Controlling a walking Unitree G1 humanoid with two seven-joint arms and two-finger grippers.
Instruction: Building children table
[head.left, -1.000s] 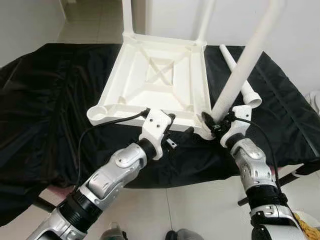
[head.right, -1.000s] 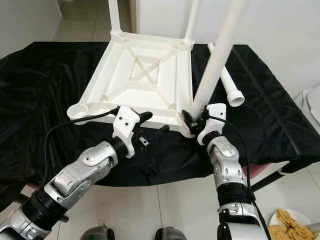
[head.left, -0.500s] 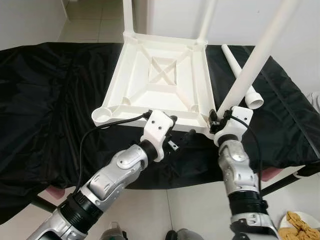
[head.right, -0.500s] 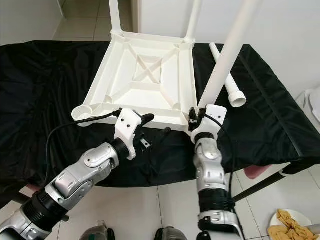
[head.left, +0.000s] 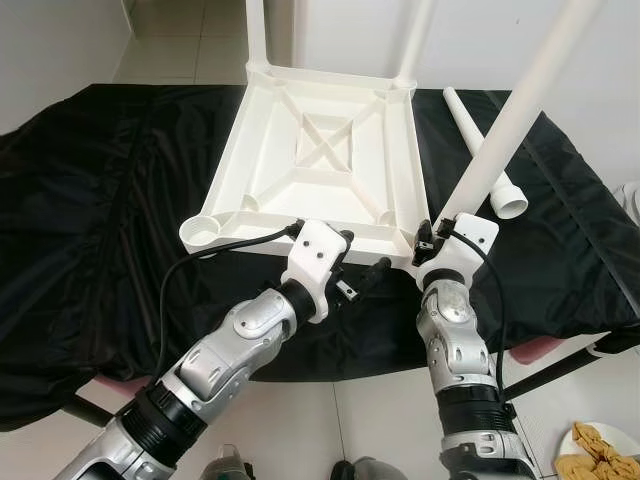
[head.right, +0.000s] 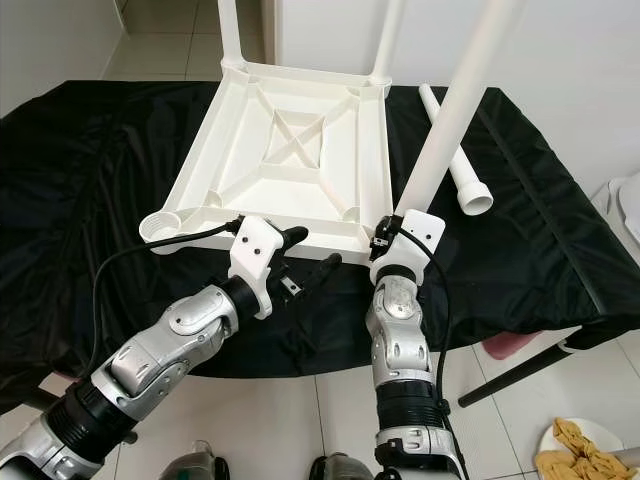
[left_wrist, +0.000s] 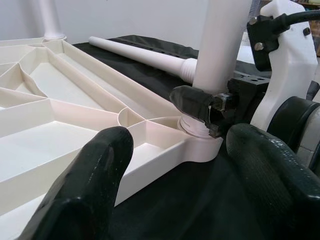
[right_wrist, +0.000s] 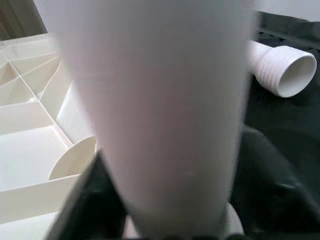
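Observation:
A white children's tabletop (head.left: 320, 160) lies upside down on a black cloth, with two white legs standing in its far corners. My right gripper (head.left: 430, 238) is shut on the base of a third white leg (head.left: 510, 110), which leans up to the right from the near right corner socket. In the left wrist view its black fingertip (left_wrist: 197, 102) wraps the leg base (left_wrist: 220, 50). My left gripper (head.left: 358, 268) hovers open at the tabletop's near edge, its fingers (left_wrist: 80, 185) holding nothing. A loose leg (head.left: 480, 140) lies on the cloth to the right. The near left socket (head.left: 203, 232) is empty.
The black cloth (head.left: 100, 200) drapes over the whole work table and hangs off its near edge. A crumpled yellow-brown cloth lies on a round white object on the tiled floor at the bottom right. A white wall rises behind the table.
My right forearm has swung left to stand under the near right corner, still gripping the leg, whose base stays at the socket. The left gripper has barely moved.

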